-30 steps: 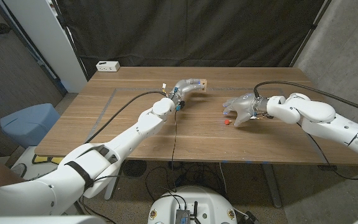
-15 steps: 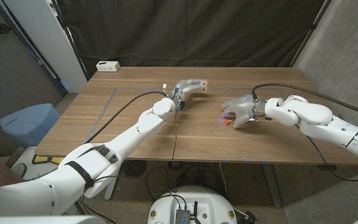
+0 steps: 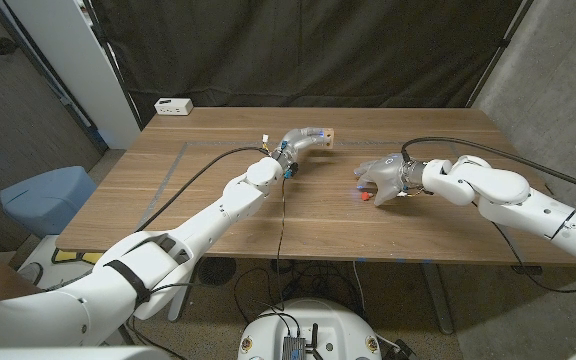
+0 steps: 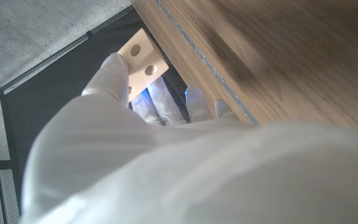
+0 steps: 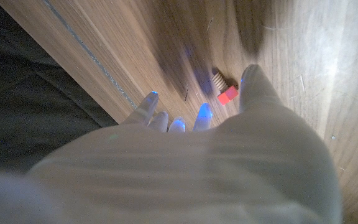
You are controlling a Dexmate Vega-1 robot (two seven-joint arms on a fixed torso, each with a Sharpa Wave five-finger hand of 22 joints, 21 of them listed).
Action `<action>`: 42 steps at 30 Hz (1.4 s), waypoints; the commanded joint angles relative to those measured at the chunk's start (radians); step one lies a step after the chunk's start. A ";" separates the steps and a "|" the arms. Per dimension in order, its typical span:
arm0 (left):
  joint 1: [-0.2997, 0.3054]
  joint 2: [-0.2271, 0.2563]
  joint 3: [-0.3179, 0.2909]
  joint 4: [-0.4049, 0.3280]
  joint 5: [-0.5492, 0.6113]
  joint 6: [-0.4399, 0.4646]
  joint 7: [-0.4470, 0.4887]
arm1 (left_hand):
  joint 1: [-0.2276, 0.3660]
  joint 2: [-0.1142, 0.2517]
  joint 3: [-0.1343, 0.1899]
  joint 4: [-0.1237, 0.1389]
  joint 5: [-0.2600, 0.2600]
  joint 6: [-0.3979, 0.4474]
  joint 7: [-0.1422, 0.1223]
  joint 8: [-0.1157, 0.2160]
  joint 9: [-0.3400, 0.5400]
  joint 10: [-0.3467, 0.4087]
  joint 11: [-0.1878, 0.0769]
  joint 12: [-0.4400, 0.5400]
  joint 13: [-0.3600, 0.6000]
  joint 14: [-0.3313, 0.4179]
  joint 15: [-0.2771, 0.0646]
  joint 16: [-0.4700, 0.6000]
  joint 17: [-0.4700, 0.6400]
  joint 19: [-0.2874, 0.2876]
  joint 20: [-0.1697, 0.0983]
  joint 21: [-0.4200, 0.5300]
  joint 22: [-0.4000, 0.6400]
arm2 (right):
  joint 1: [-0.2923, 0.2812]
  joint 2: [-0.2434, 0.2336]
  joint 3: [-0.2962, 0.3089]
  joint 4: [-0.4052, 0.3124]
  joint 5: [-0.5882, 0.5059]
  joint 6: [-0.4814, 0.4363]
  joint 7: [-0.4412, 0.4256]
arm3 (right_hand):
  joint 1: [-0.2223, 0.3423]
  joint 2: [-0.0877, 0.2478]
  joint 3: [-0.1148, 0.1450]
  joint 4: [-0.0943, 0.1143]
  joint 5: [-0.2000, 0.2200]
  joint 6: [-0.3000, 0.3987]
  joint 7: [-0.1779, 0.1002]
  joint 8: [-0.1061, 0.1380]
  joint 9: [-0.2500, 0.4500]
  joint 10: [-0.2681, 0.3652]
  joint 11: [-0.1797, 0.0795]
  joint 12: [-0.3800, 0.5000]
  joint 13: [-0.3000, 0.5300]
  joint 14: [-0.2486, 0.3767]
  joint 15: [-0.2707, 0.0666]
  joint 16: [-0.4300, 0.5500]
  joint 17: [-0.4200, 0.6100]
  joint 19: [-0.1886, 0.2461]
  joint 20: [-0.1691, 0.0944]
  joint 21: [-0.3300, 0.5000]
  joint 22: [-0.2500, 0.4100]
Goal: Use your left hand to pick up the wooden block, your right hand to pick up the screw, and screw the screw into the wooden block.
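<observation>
Left robot hand (image 3: pixel 306 139) grips wooden block (image 4: pixel 143 57); right robot hand (image 3: pixel 383 177), fingers spread, empty, hovers by red-headed screw (image 5: pixel 224 91) on worktop (image 3: pixel 218 200). Risk: small screw gets knocked aside.

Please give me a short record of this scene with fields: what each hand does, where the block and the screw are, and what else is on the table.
left hand: holds the block at the table's far middle
block: pale wood, two round holes showing, in the left hand
right hand: over the screw, fingers spread, nothing in it
screw: red head, lying on the table between thumb and fingers, not held
table: wooden
white box: at the far left corner
task state: block picked up, screw not yet
</observation>
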 commanded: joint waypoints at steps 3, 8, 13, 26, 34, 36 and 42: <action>0.000 -0.001 0.001 0.005 -0.002 -0.003 -0.006 | 0.000 0.010 -0.002 0.002 0.006 0.012 0.006 0.001 0.002 0.005 -0.002 -0.001 0.005 0.001 -0.051 -0.001 0.002 -0.004 0.011 0.005 0.002 | 0.000 0.018 -0.013 -0.006 -0.037 -0.015 0.008 | 0.013 -0.001 0.013 0.000 0.000 0.024 0.005 0.021 0.009 0.003 0.009 0.008 0.006 0.011 -0.001 0.003 0.004 0.011 -0.003 0.000 0.005; 0.008 0.005 0.001 -0.012 -0.003 0.010 -0.002 | -0.001 0.012 -0.003 0.003 0.006 0.011 0.007 0.001 0.002 0.005 -0.002 -0.002 0.006 0.001 -0.051 -0.001 0.003 -0.002 0.011 0.006 0.002 | 0.001 0.023 -0.015 -0.002 -0.033 -0.014 0.009 | 0.017 -0.002 0.017 0.001 -0.001 0.041 0.014 0.034 0.015 0.006 0.013 0.009 0.007 0.013 0.000 0.004 0.005 0.013 -0.003 0.000 0.005; 0.013 0.009 0.000 -0.016 -0.006 0.006 -0.008 | -0.001 0.012 -0.004 0.002 0.006 0.012 0.007 0.000 0.002 0.006 -0.002 -0.003 0.007 0.002 -0.051 -0.001 0.002 -0.001 0.010 0.007 0.002 | 0.007 0.031 -0.020 0.009 -0.032 -0.010 0.004 | 0.020 -0.003 0.020 0.001 -0.001 0.057 0.020 0.045 0.019 0.006 0.015 0.009 0.007 0.017 0.000 0.005 0.005 0.016 -0.005 0.000 0.005; 0.015 0.013 -0.001 -0.022 -0.006 0.013 -0.009 | 0.000 0.014 -0.005 0.001 0.007 0.015 0.007 0.000 0.002 0.008 -0.002 -0.004 0.008 0.002 -0.052 -0.001 0.002 -0.001 0.009 0.007 0.002 | 0.015 0.042 -0.025 0.024 -0.018 -0.004 -0.007 | 0.034 -0.005 0.035 0.001 0.000 0.087 0.041 0.080 0.040 0.019 0.025 0.013 0.009 0.026 -0.007 0.006 0.008 0.039 -0.055 0.003 0.003; 0.008 0.008 0.001 -0.006 -0.007 0.003 -0.017 | 0.000 0.015 -0.007 0.002 0.007 0.015 0.007 0.000 0.002 0.010 -0.001 -0.005 0.009 0.004 -0.053 0.000 0.002 -0.001 0.009 0.007 0.002 | 0.018 0.044 -0.027 0.034 -0.008 0.000 -0.017 | 0.044 -0.006 0.045 0.001 0.000 0.118 0.055 0.107 0.052 0.034 0.028 0.018 0.010 0.037 -0.019 0.008 0.009 0.057 -0.077 0.005 0.002; 0.007 0.008 0.001 -0.007 -0.006 0.007 -0.015 | 0.000 0.015 -0.007 0.002 0.007 0.016 0.007 0.000 0.002 0.010 -0.001 -0.005 0.010 0.005 -0.053 0.000 0.002 -0.001 0.008 0.007 0.002 | 0.019 0.046 -0.028 0.036 -0.005 0.002 -0.020 | 0.047 -0.005 0.048 0.001 0.000 0.126 0.059 0.114 0.056 0.037 0.034 0.018 0.010 0.039 -0.021 0.008 0.009 0.062 -0.082 0.005 0.001; 0.006 0.005 0.002 -0.002 -0.008 0.005 -0.017 | -0.001 0.017 -0.007 0.002 0.008 0.017 0.007 0.000 0.002 0.010 -0.001 -0.006 0.010 0.004 -0.053 0.000 0.002 -0.001 0.009 0.007 0.002 | 0.023 0.049 -0.031 0.043 -0.001 0.005 -0.027 | 0.057 -0.004 0.057 0.001 0.001 0.156 0.067 0.136 0.065 0.045 0.035 0.020 0.010 0.046 -0.027 0.009 0.010 0.076 -0.094 0.006 0.000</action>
